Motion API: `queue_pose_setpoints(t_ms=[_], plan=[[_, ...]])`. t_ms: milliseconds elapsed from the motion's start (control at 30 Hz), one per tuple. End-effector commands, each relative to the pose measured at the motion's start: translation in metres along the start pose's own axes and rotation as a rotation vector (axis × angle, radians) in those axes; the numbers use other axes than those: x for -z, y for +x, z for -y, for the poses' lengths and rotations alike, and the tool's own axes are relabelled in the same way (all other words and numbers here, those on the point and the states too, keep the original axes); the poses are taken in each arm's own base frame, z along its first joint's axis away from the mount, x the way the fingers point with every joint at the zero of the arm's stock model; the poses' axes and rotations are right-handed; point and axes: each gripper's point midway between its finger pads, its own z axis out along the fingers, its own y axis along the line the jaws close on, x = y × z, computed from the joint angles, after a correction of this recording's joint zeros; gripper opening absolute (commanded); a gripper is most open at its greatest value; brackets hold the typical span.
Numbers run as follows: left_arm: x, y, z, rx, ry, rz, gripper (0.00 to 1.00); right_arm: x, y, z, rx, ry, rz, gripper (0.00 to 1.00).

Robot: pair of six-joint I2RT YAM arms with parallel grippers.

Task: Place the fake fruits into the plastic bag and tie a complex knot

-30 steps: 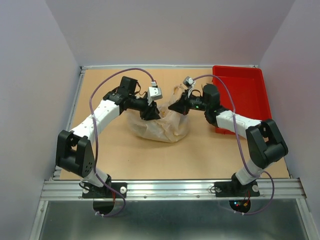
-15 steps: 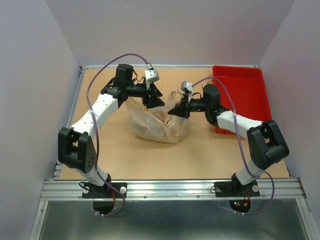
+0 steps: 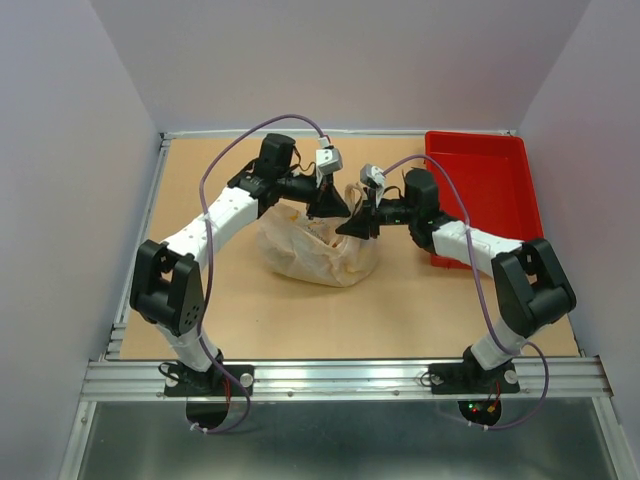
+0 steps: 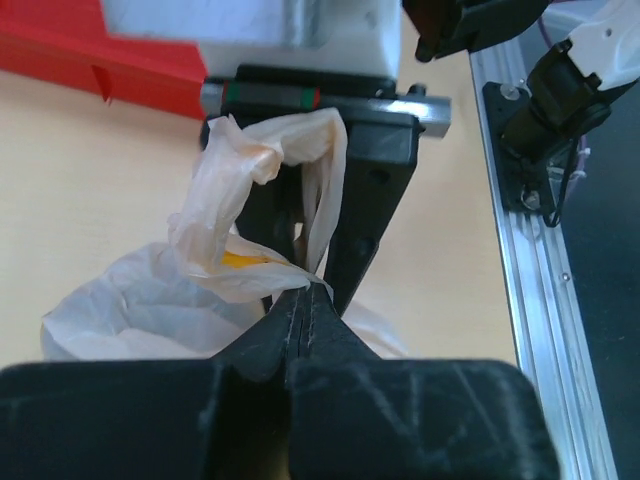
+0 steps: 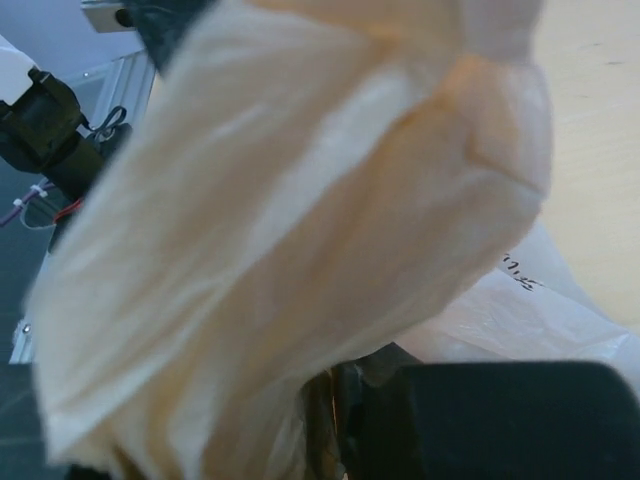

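The tan surface is sitting inside a pale grey enclosure, with a red tray lying at its far right corner. The plastic bag is slumping on the middle of the surface, crumpled and whitish, well left of the tray. I am seeing both arms reaching in over its top from either side, tips almost meeting.

In the left wrist view, the left gripper is pinching a twisted strip of the bag's handle, with its jaws pressed together on the film. That handle is looping up and draping against the right gripper, which is facing the camera just beyond. A strand of film is running between its two fingers, but I cannot tell whether they are clamping it or standing loose. The right wrist view is filling with blurred film.

A yellow-orange patch is showing through the bag; I cannot tell which fruit.
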Motion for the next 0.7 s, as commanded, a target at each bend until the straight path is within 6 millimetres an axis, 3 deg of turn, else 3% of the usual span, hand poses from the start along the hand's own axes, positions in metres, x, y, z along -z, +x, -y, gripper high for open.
queue_pose_setpoints(t_ms=[0, 33, 133, 233, 267, 300, 333, 400, 433, 467, 567, 600, 667], plan=[[-0.004, -0.025, 0.013, -0.013, 0.050, 0.083, 0.00, -0.010, -0.031, 0.003, 0.034, -0.003, 0.056, 0.29], [-0.004, -0.028, 0.013, -0.008, 0.050, 0.098, 0.00, -0.010, -0.037, 0.006, 0.041, 0.005, 0.073, 0.36], [-0.003, -0.030, 0.015, -0.006, 0.049, 0.107, 0.00, -0.015, -0.040, 0.017, -0.029, 0.046, 0.098, 0.36], [0.002, -0.035, 0.016, -0.004, 0.021, 0.115, 0.01, -0.017, -0.041, 0.026, -0.054, 0.081, 0.112, 0.18], [0.009, -0.041, 0.017, 0.023, -0.010, 0.127, 0.10, -0.017, -0.041, 0.028, -0.062, 0.093, 0.114, 0.08], [0.016, -0.046, 0.015, 0.043, -0.043, 0.141, 0.32, -0.017, -0.039, 0.028, -0.063, 0.094, 0.112, 0.04], [0.034, -0.051, 0.002, 0.039, -0.104, 0.183, 0.40, -0.015, -0.040, 0.028, -0.051, 0.097, 0.112, 0.01], [0.069, -0.078, 0.000, 0.026, -0.205, 0.273, 0.58, -0.013, -0.036, 0.025, -0.052, 0.098, 0.106, 0.00], [0.084, -0.083, -0.002, 0.025, -0.244, 0.290, 0.64, -0.013, -0.036, 0.025, -0.055, 0.100, 0.104, 0.00], [0.115, -0.096, -0.008, -0.007, -0.322, 0.319, 0.70, -0.013, -0.034, 0.024, -0.055, 0.097, 0.099, 0.00], [0.159, -0.100, -0.009, 0.004, -0.426, 0.325, 0.77, -0.011, -0.034, 0.023, -0.064, 0.102, 0.091, 0.00], [0.185, -0.102, -0.004, 0.000, -0.492, 0.342, 0.84, -0.011, -0.034, 0.023, -0.065, 0.102, 0.090, 0.00], [0.222, -0.087, -0.001, 0.051, -0.594, 0.356, 0.87, -0.012, -0.035, 0.024, -0.071, 0.103, 0.086, 0.00]])
